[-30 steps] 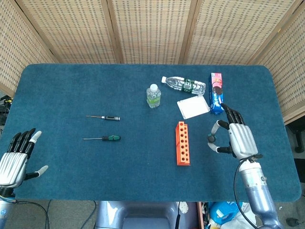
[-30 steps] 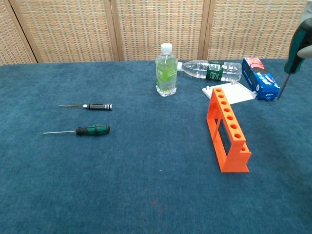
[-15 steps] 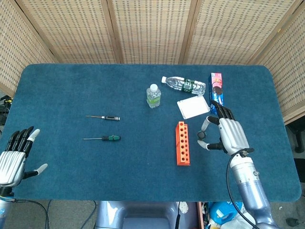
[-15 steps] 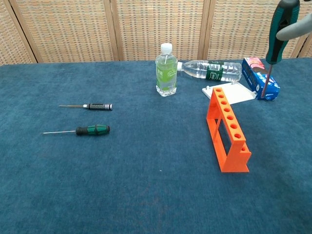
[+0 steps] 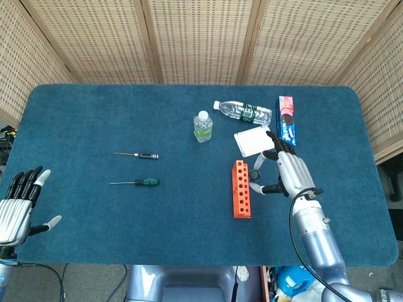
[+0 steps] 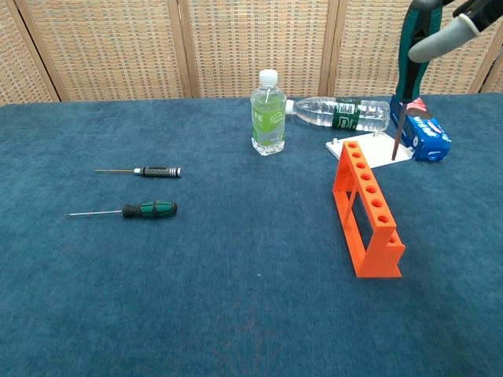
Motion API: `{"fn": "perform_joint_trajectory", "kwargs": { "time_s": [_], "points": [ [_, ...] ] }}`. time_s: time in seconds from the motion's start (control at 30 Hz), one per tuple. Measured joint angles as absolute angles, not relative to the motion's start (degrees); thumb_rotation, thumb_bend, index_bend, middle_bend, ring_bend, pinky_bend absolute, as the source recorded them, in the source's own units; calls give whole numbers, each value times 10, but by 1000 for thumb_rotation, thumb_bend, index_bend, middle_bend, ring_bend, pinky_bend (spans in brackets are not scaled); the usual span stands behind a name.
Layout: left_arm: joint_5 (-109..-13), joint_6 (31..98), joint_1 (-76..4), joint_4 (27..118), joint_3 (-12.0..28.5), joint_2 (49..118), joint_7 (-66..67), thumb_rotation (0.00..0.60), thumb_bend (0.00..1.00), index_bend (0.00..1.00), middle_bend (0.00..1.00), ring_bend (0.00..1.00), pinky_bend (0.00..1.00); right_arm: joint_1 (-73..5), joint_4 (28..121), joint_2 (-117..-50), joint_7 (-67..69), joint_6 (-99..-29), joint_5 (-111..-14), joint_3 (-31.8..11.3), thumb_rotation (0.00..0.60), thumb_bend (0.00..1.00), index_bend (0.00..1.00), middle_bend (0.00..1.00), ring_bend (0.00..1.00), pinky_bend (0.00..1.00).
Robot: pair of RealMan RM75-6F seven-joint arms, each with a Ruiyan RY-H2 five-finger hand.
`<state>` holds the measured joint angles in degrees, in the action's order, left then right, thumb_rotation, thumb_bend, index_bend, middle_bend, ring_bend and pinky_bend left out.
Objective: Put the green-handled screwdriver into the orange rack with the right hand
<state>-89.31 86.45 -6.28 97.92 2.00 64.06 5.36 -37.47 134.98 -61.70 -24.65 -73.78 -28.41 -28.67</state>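
Note:
My right hand [image 5: 286, 171] grips a green-handled screwdriver [image 6: 412, 49] upright, tip down. In the chest view only some fingers [image 6: 442, 39] show at the top right, wrapped on the handle. The thin shaft [image 6: 397, 133] hangs just right of the far end of the orange rack [image 6: 368, 206], with its tip above the table. From the head view the hand sits right beside the rack [image 5: 242, 189], which stands on the blue cloth with a row of holes on top. My left hand [image 5: 19, 204] is open and holds nothing at the table's near left edge.
A second green-handled screwdriver [image 5: 145, 182] and a black-handled one [image 5: 143, 155] lie at the left. Behind the rack are an upright small bottle [image 6: 268, 114], a lying water bottle [image 6: 339, 113], a white card [image 5: 255, 141] and a blue box [image 6: 420, 126].
My right hand has carried the screwdriver leftward, from beside the blue box to just right of the rack's far end. The left hand has barely moved.

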Motion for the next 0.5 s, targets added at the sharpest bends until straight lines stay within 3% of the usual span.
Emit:
{"fn": "perform_joint_trajectory", "kwargs": {
  "time_s": [0.5],
  "points": [
    [-895,861,-64,978,17,643,58,600,0,0,0,0,0,-367,1350,-636,-132,-746,-248,-300,600,189,637,0,0,0]
  ]
}}
